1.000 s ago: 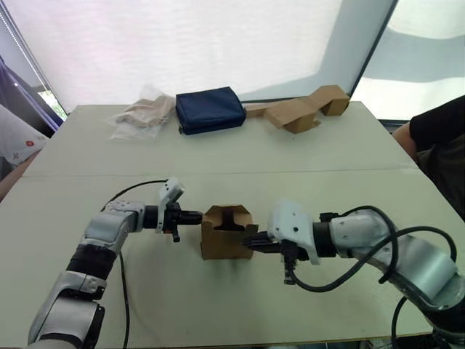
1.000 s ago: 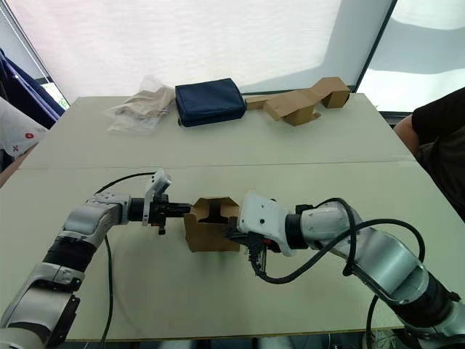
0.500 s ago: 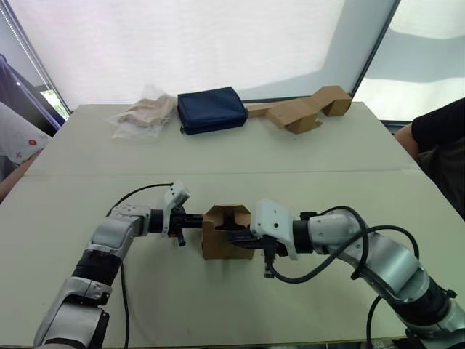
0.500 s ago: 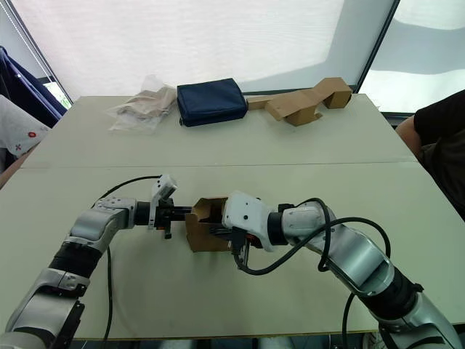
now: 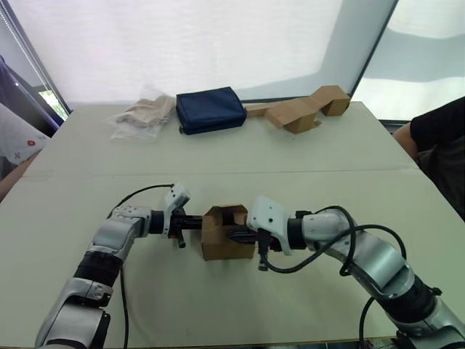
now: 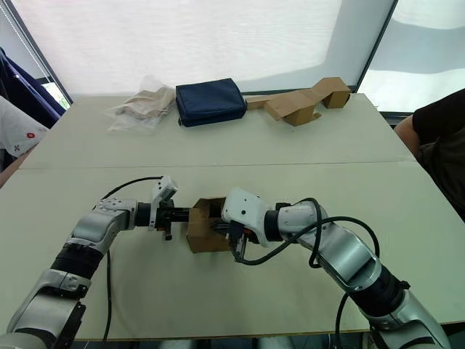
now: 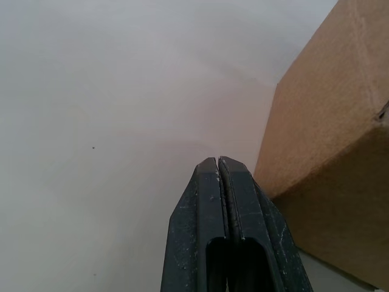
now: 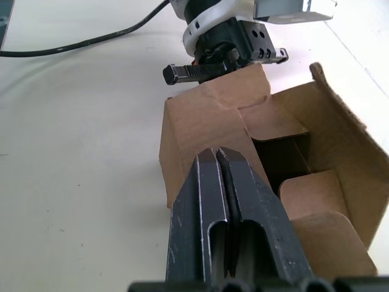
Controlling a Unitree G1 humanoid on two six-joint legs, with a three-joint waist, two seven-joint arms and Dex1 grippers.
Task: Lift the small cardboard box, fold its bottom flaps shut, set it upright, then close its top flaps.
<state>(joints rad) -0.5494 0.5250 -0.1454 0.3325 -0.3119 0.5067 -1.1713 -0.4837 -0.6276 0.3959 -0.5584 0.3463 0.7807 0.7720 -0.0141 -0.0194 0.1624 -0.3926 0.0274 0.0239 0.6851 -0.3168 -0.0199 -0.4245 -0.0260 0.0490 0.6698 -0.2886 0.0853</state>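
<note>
Left eye view: the small plain brown corrugated cardboard box (image 5: 224, 233) sits on the pale desk (image 5: 218, 153) between the clenched left pincer (image 5: 199, 218) and clenched right pincer (image 5: 234, 234). Light, crushable; squeeze opposite walls gently.

Between the two grippers, the left gripper (image 5: 197, 222) and the right gripper (image 5: 234, 234), sits one small cardboard box (image 5: 224, 233). Well beyond them lie one navy pouch (image 5: 211, 109), one crumpled clear bag (image 5: 144, 113) and one cluster of cardboard pieces (image 5: 299, 109). One person (image 5: 440, 142) sits off past the right gripper.
</note>
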